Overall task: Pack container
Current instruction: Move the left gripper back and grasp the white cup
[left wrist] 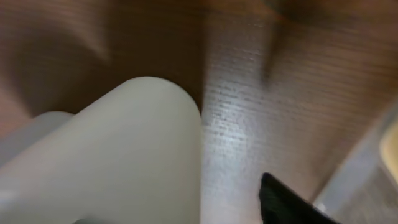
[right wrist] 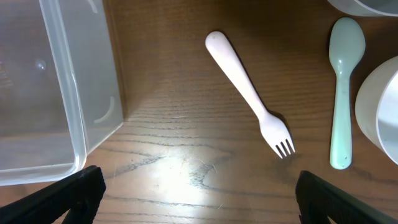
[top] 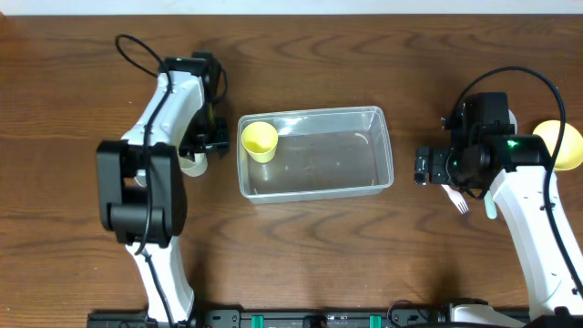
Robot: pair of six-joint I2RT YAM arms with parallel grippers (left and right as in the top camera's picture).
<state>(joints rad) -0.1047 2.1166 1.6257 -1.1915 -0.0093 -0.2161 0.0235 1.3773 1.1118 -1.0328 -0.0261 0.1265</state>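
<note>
Clear plastic container (top: 319, 189): probably light, flexible, slick; best gripped at the rim.
Jaws apart on right gripper (right wrist: 199, 193), container to its left; left gripper (top: 208, 138) at least partly open, any motion unreadable.

A: What's on the wood table (top: 301, 246)?
B: Clear container (top: 314, 189) approx mid-table. Right of it, white fork (right wrist: 249, 93) w/ pale green spoon (right wrist: 345, 93) near it, apart. Yellow bowl (top: 563, 144) at far right edge. White round obj (top: 191, 165) just left of container.

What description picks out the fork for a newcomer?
Start at the clear container mid-table, then look toward the robot's right side. There the fork lies flat on the wood between the container and a pale green spoon. It alone has tines and is whitish.
</note>
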